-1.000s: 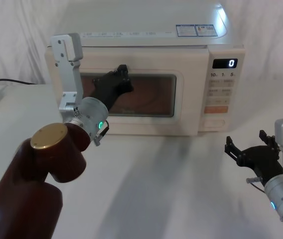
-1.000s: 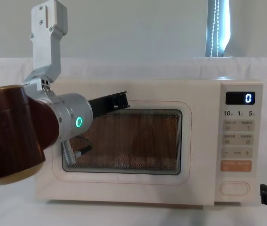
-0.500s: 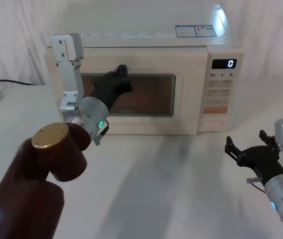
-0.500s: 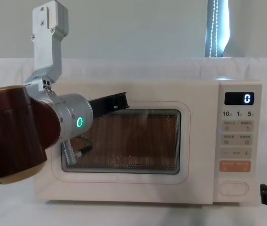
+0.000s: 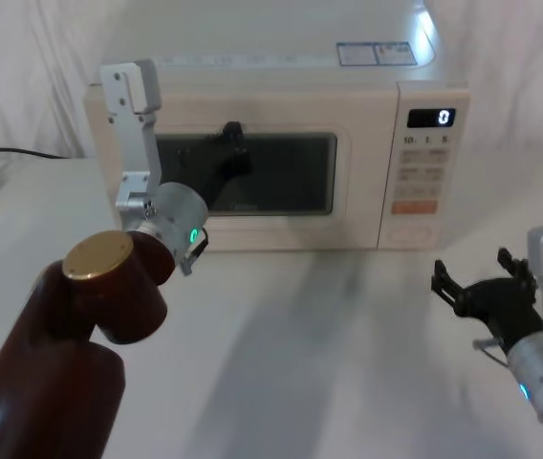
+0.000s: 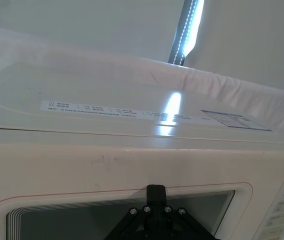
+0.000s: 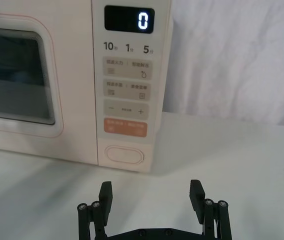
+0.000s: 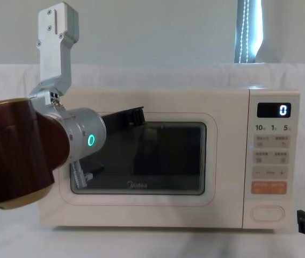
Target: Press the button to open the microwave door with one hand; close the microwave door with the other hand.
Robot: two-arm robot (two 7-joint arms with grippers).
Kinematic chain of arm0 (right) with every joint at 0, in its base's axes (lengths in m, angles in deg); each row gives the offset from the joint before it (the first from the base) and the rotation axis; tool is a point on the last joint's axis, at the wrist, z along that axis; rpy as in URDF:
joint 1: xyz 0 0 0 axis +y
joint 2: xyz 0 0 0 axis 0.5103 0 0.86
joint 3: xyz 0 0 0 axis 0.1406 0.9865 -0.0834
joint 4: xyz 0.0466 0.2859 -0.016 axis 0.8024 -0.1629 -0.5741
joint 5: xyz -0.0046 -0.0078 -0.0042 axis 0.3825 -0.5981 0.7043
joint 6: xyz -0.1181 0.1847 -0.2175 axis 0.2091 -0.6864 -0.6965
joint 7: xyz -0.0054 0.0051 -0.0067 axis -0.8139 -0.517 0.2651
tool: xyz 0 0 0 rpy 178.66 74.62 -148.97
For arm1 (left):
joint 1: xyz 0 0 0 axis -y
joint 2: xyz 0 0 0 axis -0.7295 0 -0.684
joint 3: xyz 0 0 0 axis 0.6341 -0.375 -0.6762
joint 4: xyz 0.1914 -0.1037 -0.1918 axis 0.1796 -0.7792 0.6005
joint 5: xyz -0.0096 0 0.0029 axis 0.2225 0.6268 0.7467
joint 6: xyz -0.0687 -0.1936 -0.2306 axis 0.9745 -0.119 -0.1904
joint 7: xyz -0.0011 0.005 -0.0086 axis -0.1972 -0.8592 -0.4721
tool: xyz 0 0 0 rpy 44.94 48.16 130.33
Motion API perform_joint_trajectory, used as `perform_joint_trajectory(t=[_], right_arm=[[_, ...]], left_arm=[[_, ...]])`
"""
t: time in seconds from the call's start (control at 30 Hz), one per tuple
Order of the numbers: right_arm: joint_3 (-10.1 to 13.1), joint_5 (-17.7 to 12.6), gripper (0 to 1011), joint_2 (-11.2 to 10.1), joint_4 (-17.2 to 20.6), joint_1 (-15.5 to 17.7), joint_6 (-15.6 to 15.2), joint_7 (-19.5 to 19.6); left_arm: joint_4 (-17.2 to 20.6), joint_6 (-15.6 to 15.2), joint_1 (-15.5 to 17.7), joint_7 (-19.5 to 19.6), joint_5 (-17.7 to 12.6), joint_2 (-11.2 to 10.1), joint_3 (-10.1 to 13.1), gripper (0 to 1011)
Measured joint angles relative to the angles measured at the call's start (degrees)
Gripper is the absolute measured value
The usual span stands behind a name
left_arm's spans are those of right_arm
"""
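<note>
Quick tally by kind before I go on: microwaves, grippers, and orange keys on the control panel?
Microwaves: 1, the microwave
Grippers: 2, the left gripper at the microwave door, the right gripper back on the table
Orange keys: 1, the orange key
Total: 4

The left arm [image 5: 80,344] has glossy maroon rounded links with a brass-coloured round cap, then a silver cylindrical wrist bearing a green glowing ring light. A pale grey bracket with small screws rises at its 12 o'clock. Both grippers, left gripper [image 5: 226,153] and right gripper [image 7: 152,197], are black, with blocky fingertips and visible screw heads.
</note>
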Motion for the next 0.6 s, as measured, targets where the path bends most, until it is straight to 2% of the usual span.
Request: perform_joint_trajectory(t=[0.23, 0.37, 0.6], right_arm=[[0.00, 0.00, 1002, 0.00, 0.01, 0.00, 0.01, 0.00], [0.01, 0.00, 1002, 0.00, 0.00, 0.00, 0.00, 0.00], [0.01, 0.00, 1002, 0.00, 0.00, 0.00, 0.00, 0.00]], left_arm=[[0.16, -0.19, 0.03, 0.01, -0.15, 0.19, -0.33, 0], [1.48, -0.63, -0.70, -0.12, -0.23, 0.15, -0.46, 0], [7.27, -2.19, -3.91, 0.15, -0.56, -1.45, -0.31, 0]])
